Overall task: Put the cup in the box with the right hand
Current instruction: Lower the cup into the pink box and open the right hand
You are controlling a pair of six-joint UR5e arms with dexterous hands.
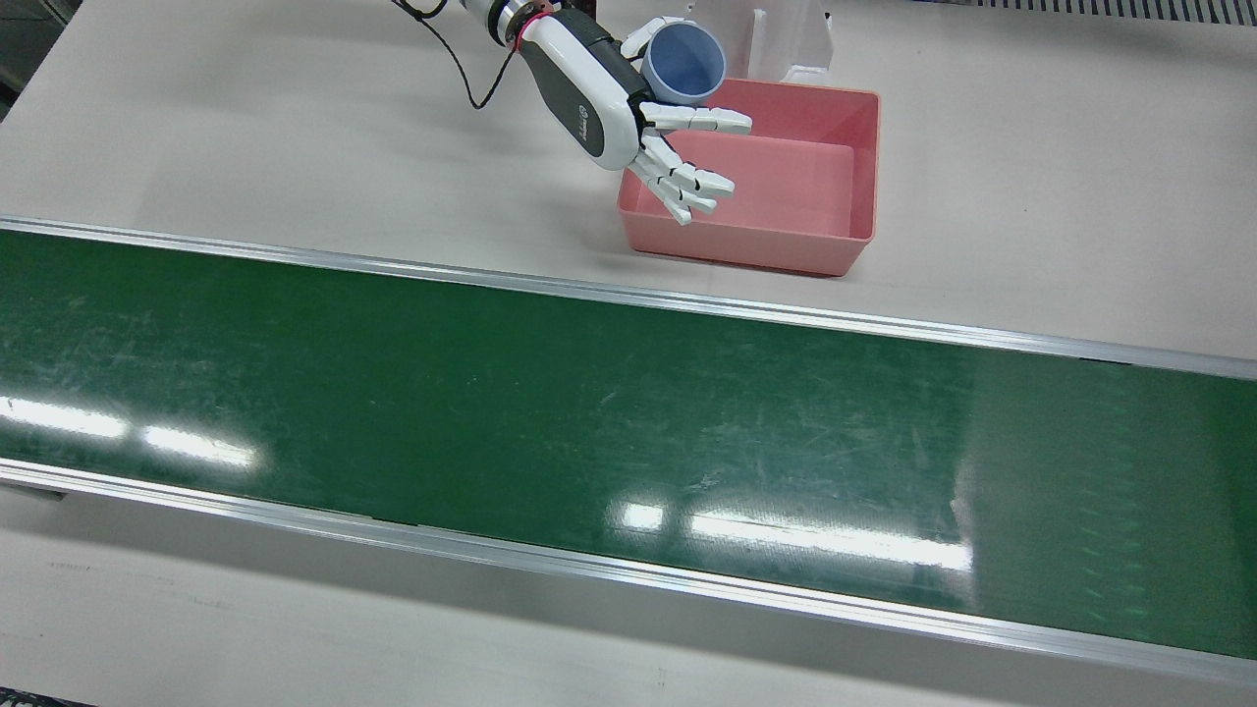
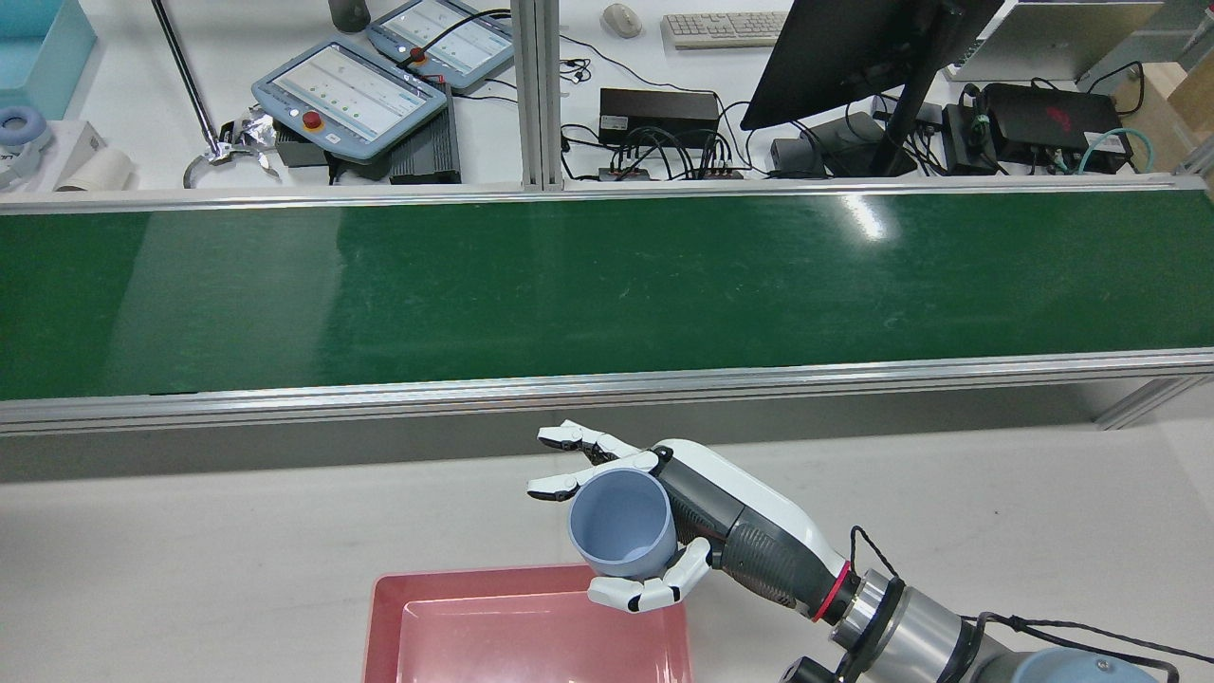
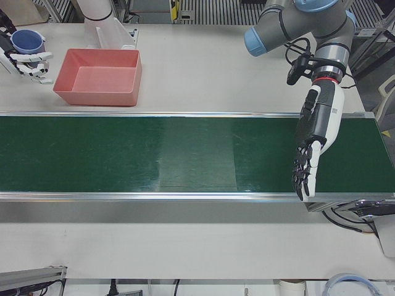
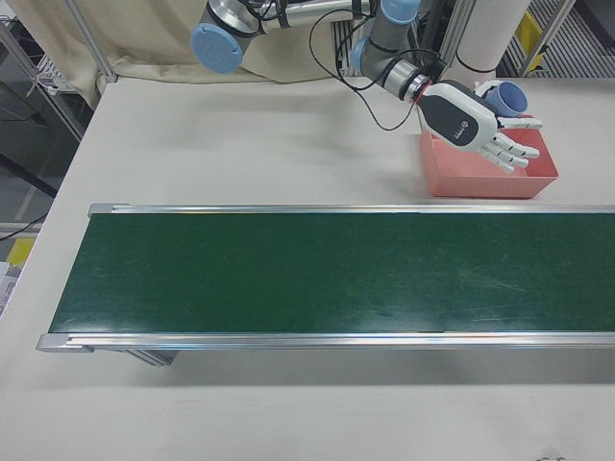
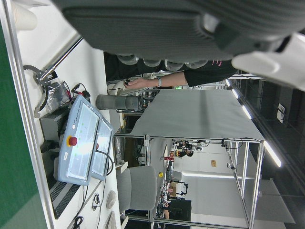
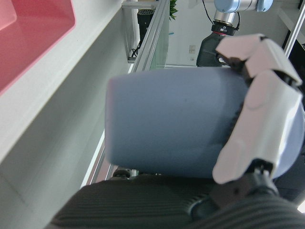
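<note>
Holding a pale blue plastic cup against its palm, the white-and-grey right hand is hanging over the corner of the shallow pink plastic box nearest the right arm. Only the thumb is pressing on the cup's far side, while the other fingers are reaching out almost straight past it, over the box floor. The cup is sitting mouth up and slightly tilted, above the box rim and not touching it; in the rear view it is showing an empty inside. The box is resting on the beige table, beside the long green conveyor belt and apart from its metal edge. In the right hand view the cup's side wall is filling the middle, with the pink box off to one side. The left hand is hanging well away over the other end of the belt, its dark fingers reaching out nearly level, spread and holding nothing.
</note>
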